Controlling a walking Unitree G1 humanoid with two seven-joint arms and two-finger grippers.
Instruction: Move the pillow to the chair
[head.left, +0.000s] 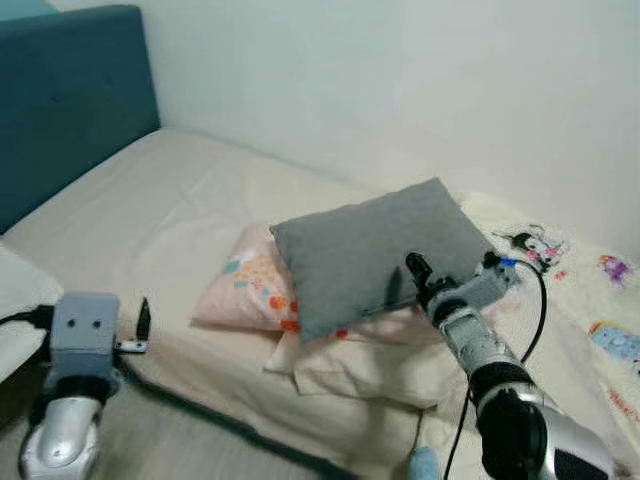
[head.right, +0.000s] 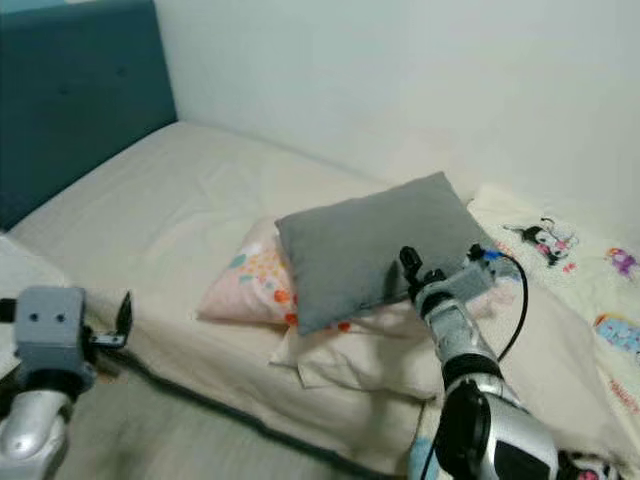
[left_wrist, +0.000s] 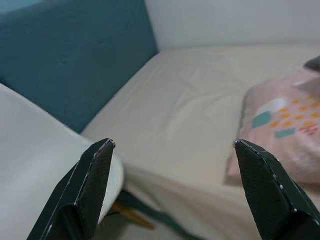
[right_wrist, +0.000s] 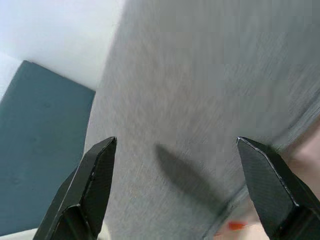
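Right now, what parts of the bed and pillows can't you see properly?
- Pink patterned pillow: its far end is hidden under the grey fabric pillow in both eye views.
- Cream pillow at the bottom: mostly covered by the two above.
- Cartoon-print blanket: cut off by the right edge.
- Right gripper, open: whether its fingertips touch the grey pillow is unclear.
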